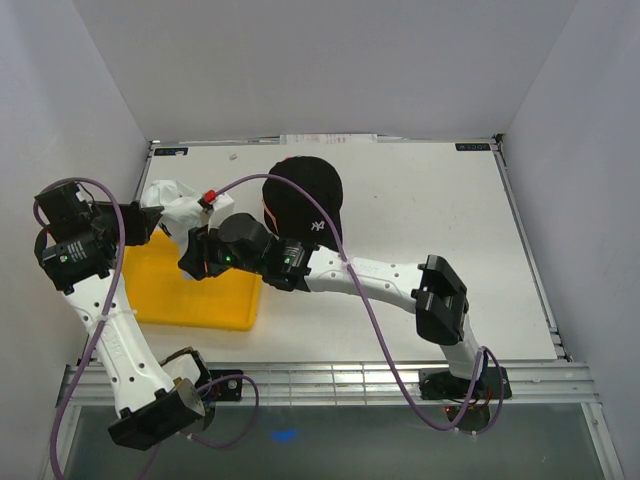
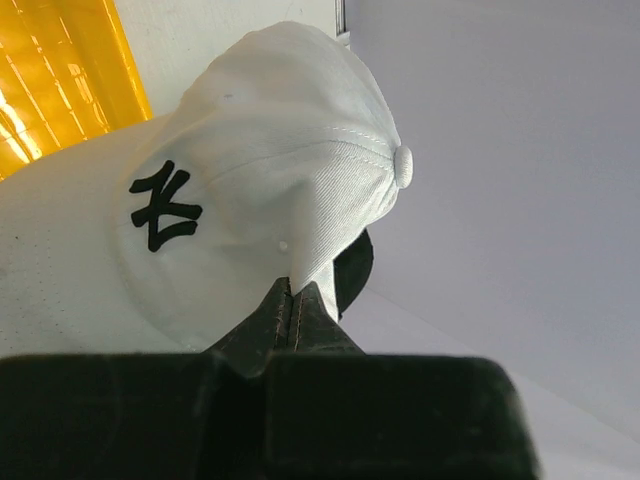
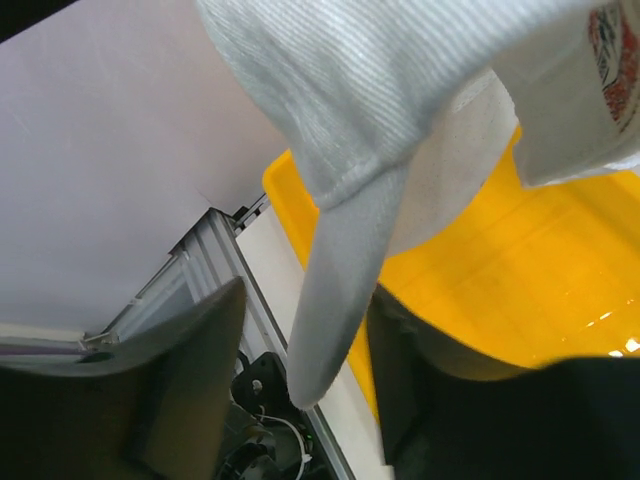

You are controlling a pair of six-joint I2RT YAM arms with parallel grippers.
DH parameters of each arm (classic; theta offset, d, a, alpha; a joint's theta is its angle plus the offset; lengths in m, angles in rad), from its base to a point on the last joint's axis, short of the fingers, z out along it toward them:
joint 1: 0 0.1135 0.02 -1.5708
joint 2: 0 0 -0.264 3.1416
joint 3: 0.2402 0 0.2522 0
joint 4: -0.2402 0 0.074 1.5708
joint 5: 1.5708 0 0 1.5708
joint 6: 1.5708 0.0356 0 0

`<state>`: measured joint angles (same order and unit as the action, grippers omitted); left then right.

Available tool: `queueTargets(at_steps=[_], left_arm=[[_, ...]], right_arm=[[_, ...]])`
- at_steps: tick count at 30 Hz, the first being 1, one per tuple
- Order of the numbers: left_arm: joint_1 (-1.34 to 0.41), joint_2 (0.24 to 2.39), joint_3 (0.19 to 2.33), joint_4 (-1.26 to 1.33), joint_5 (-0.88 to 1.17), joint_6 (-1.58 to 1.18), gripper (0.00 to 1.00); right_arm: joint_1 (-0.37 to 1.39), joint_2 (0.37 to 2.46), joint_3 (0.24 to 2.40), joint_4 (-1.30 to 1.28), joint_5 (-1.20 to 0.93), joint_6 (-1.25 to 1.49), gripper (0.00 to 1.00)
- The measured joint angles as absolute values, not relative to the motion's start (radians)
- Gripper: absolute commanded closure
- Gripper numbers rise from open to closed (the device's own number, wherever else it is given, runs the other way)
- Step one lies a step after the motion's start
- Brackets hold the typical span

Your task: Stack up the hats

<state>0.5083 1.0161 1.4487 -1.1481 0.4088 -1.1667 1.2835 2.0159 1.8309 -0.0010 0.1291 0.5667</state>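
Observation:
The white cap with a dark NY logo (image 2: 250, 180) hangs above the yellow tray, held up at the far left (image 1: 178, 207). My left gripper (image 2: 293, 300) is shut on a fold of its crown fabric; in the top view it (image 1: 152, 222) is at the cap's left side. My right gripper (image 3: 305, 365) is open, with the cap's brim (image 3: 340, 260) hanging between its jaws, and reaches in from the right (image 1: 192, 252). The black cap with the white NY logo (image 1: 305, 198) sits on the table behind. The tan and pink caps are not in view.
The yellow plastic tray (image 1: 215, 300) lies under both grippers at the table's left side (image 3: 520, 270). The side wall is close on the left. The table's metal front rail (image 1: 330, 380) runs along the near edge.

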Motion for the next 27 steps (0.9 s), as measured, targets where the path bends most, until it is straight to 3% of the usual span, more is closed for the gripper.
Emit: queueTargets(at_steps=[2,3,6,12,13,16,17,20,24,25,27], left_arm=[[0.508,1.012,1.449,-1.147,0.414,-1.166,1.00],[0.508,1.010,1.448,-1.147,0.417,-1.166,1.00],[0.508,1.000,1.446,-1.142,0.435,-1.164,1.00],[0.502,0.972,1.425,-1.129,0.495,-1.157,1.00],[0.499,0.970,1.425,-1.121,0.509,-1.156,0.95],[0.495,0.966,1.427,-1.092,0.547,-1.147,0.55],[0.496,0.966,1.429,-1.073,0.548,-1.147,0.34],[0.501,0.970,1.449,-0.997,0.550,-1.162,0.19],[0.502,0.993,1.526,-0.902,0.561,-1.175,0.11],[0.502,1.005,1.563,-0.881,0.564,-1.174,0.04],[0.502,1.036,1.647,-0.849,0.570,-1.171,0.03]], right_arm=[[1.283,2.016,1.831,0.000,0.131,0.571,0.63],[1.283,2.016,1.830,0.001,0.132,0.572,0.77],[1.274,2.003,1.795,0.011,0.129,0.592,0.92],[1.218,1.918,1.676,0.056,0.001,0.622,0.92],[1.207,1.901,1.664,0.056,-0.033,0.625,0.92],[1.172,1.853,1.639,0.059,-0.149,0.654,0.92],[1.157,1.836,1.629,0.057,-0.188,0.674,0.92],[1.096,1.792,1.601,0.060,-0.307,0.739,0.92],[1.013,1.756,1.593,0.064,-0.427,0.820,0.92],[0.995,1.748,1.593,0.063,-0.450,0.834,0.92],[0.962,1.732,1.593,0.065,-0.500,0.869,0.92]])
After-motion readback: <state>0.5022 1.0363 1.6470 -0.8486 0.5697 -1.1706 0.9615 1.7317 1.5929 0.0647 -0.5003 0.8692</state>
